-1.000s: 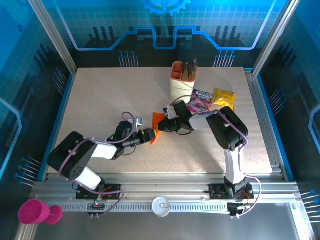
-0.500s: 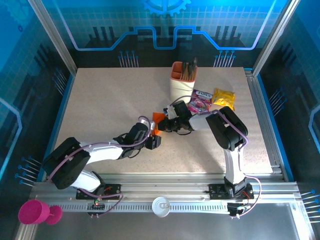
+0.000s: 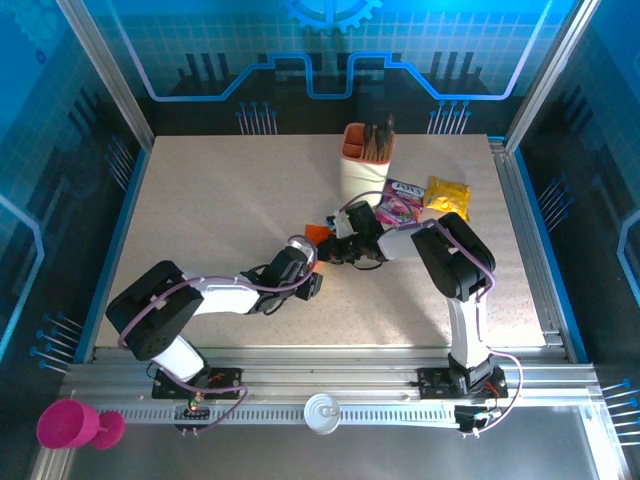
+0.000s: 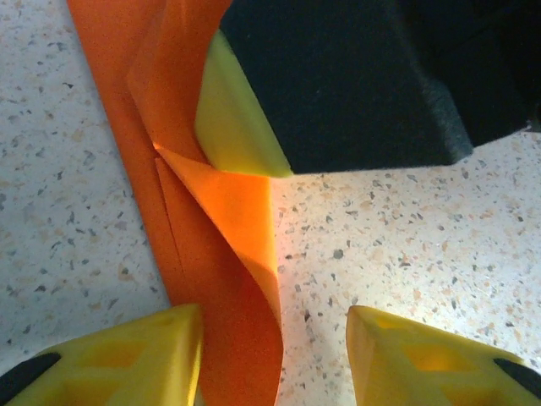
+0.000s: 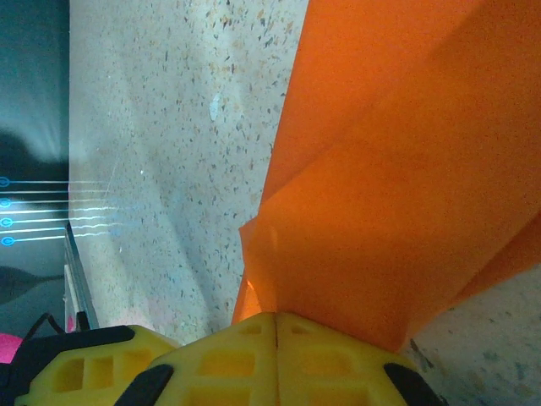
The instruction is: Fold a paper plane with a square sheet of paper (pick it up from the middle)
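Observation:
The square sheet of paper (image 4: 211, 279), bright orange, is folded into a narrow, layered strip with one flap curling up off the table. My right gripper (image 5: 277, 338) is shut on its edge, pads pressed together over the orange paper (image 5: 397, 220). In the left wrist view that gripper's yellow pad and black finger (image 4: 338, 85) pinch the paper from above. My left gripper (image 4: 275, 342) is open and low over the table, with the paper's near end between its fingers, close to the left fingertip (image 4: 127, 355). In the top view both grippers meet at the table's middle, where a small orange corner (image 3: 317, 233) shows.
A beige-and-orange pen cup (image 3: 366, 165) stands just behind the grippers. Pink (image 3: 402, 202) and yellow (image 3: 447, 193) snack packets lie to its right. A pink cup (image 3: 68, 425) sits outside the table at the near left. The speckled tabletop (image 3: 220, 200) stretches to the left.
My left gripper has turned and come down lower, now straddling the paper's end. Less orange shows from above. The right gripper has not moved.

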{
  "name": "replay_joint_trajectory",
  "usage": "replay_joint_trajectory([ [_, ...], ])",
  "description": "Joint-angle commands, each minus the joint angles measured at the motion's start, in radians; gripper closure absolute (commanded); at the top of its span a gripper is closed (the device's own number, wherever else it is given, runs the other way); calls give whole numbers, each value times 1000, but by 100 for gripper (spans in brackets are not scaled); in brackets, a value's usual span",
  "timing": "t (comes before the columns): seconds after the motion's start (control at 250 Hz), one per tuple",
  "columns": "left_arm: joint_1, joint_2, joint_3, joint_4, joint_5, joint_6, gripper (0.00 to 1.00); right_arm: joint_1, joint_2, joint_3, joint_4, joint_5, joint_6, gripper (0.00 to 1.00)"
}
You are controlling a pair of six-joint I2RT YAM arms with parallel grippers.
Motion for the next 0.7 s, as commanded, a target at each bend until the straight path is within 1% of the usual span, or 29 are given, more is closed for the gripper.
replay_joint_trajectory([
  [0.0,-9,26,24,5,-30,26,53,9,32,-2,13,-5,2,92],
  [0.076,-9,35,26,8,-37,24,55,10,31,-2,16,-9,3,92],
  [0.184,-11,50,27,12,-45,25,61,10,28,-5,18,-10,5,92],
  [0.304,-10,56,26,19,-41,24,74,10,20,-7,21,-15,7,92],
  [0.455,-10,58,19,39,-13,17,86,8,-3,-11,21,-23,12,92],
  [0.567,-9,54,11,49,1,6,91,3,-30,-15,21,-26,15,90],
  [0.699,-9,40,3,60,20,-8,92,-6,-68,-21,21,-31,17,83],
])
